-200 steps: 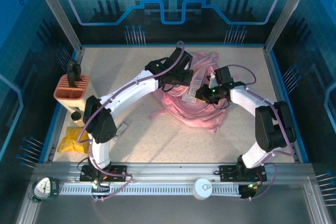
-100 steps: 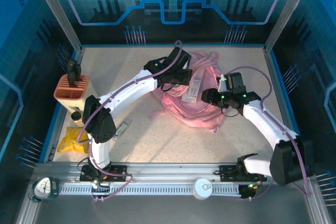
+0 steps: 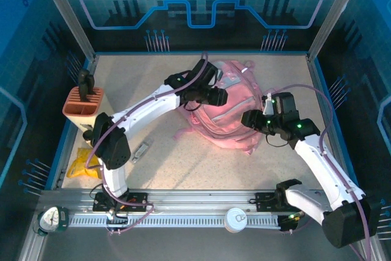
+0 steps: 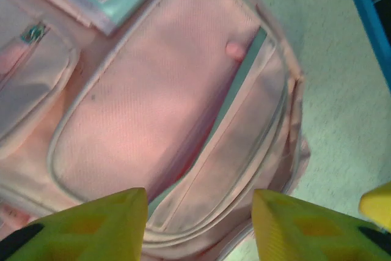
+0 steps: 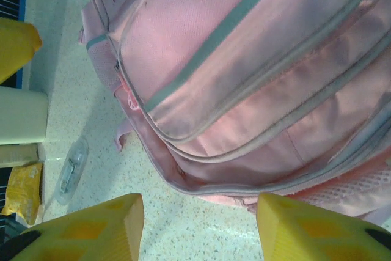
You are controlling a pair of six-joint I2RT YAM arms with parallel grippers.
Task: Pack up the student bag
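Observation:
The student bag [image 3: 231, 107], a big soft pink backpack, lies on the table at the back centre with its front pocket side up. My left gripper [image 3: 217, 96] hovers over the bag's left part. In the left wrist view its yellow fingers [image 4: 98, 224] stand apart above the pink pocket [image 4: 146, 108], and the left gripper [image 4: 198, 227] is open and holds nothing. My right gripper [image 3: 250, 118] is at the bag's right edge. In the right wrist view the right gripper [image 5: 198, 227] is open over bare table, just off the bag's zippered rim [image 5: 244, 178].
A salmon pen holder [image 3: 84, 103] stands at the left edge, with a white roll [image 3: 89, 134] and a yellow packet [image 3: 81, 166] in front of it. A small clear packet [image 3: 140, 151] lies near the left arm. The table's near half offers free room.
Both grippers have opened and let go of the bag. The bag has dropped flat and closed over the white item. The right arm has drawn back to the right.

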